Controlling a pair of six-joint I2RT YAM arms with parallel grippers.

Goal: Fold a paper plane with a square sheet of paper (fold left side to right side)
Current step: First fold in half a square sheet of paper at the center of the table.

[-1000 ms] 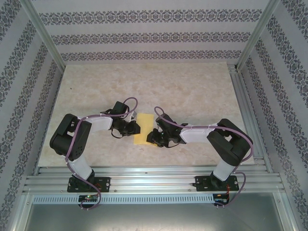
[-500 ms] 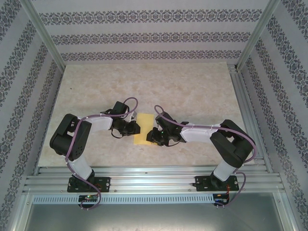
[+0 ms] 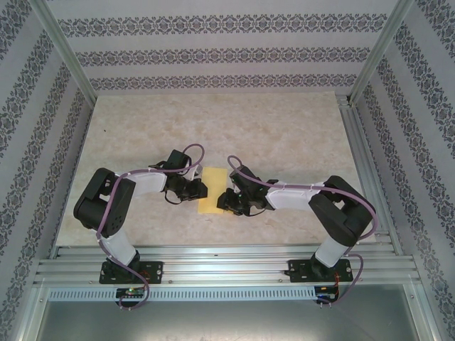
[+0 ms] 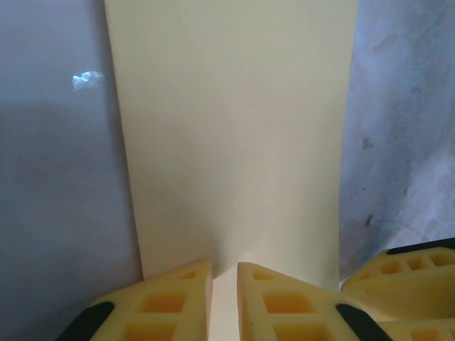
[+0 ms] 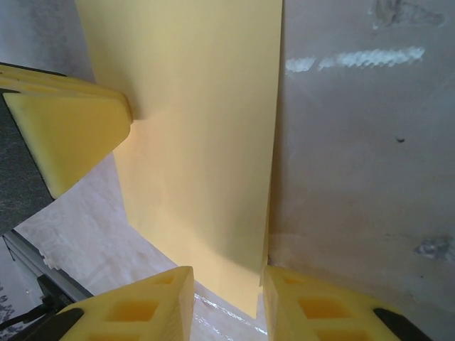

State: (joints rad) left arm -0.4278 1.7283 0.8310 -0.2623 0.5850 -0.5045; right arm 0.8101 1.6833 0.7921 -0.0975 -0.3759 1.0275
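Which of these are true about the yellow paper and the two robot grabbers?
1. The plain mustard-yellow sheet of paper lies between the left gripper and the right gripper. True.
2. The paper is already a pointed dart. False: it is still a long rectangle.
3. A tiny white spot sits on the pale marbled table beside the paper. True.
4. The paper has drawings on it. False: it is unmarked.
5. The right gripper is far from the paper. False: a corner of the paper sits between its fingers.
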